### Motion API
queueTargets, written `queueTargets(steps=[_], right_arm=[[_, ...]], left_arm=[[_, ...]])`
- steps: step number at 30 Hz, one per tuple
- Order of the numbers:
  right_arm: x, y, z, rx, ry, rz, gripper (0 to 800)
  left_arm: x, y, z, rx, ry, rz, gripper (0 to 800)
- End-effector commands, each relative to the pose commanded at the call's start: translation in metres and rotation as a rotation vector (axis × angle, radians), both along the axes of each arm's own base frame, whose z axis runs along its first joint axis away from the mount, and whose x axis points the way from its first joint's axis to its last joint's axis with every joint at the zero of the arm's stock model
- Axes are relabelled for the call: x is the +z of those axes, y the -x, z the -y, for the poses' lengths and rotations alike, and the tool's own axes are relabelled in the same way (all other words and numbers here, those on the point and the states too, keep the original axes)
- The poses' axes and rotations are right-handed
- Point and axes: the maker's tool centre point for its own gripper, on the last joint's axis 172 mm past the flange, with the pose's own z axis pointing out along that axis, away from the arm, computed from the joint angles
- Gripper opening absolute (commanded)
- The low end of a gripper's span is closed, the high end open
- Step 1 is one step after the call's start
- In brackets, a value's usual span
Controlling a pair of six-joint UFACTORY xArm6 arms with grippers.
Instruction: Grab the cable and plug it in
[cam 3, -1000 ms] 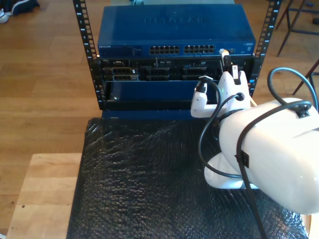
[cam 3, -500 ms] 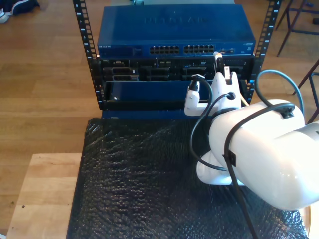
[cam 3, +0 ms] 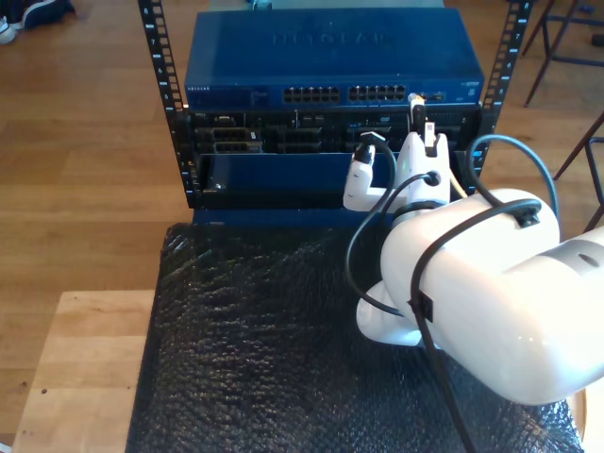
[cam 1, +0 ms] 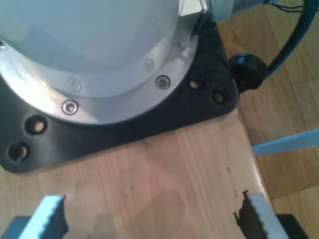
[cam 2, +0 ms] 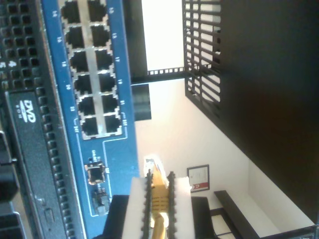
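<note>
Cable (cam 2: pixel 158 191) sat pinched near its clear plug between the pads of my second pincer (cam 2: pixel 159 199), plug tip forward so it could go straight into a port. It hovered just off the blue switch (cam 3: pixel 330 57), at the exterior view's right. My first pincer (cam 1: pixel 149 219) stood wide and empty over the wooden counter (cam 1: pixel 164 179), idle.
</note>
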Motion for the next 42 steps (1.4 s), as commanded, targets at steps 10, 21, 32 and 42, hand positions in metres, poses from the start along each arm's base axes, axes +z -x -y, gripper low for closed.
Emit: queueTargets(steps=[10,21,32,42], right_arm=[[0.003,-0.01,-0.004,-0.008,-0.019,0.024,0],[-0.002,-0.012,-0.005,-0.037,-0.036,0.005,0],[-0.002,-0.013,-0.008,-0.066,-0.038,0.009,0],[-0.008,-0.016,-0.008,-0.08,-0.045,0.008,0]], left_arm=[[0.0,0.0,0.0,0.0,0.0,0.0,800],[0.0,0.0,0.0,0.002,0.001,0.0,800],[0.0,0.0,0.0,0.002,0.001,0.0,800],[0.0,0.0,0.0,0.0,0.001,0.0,800]])
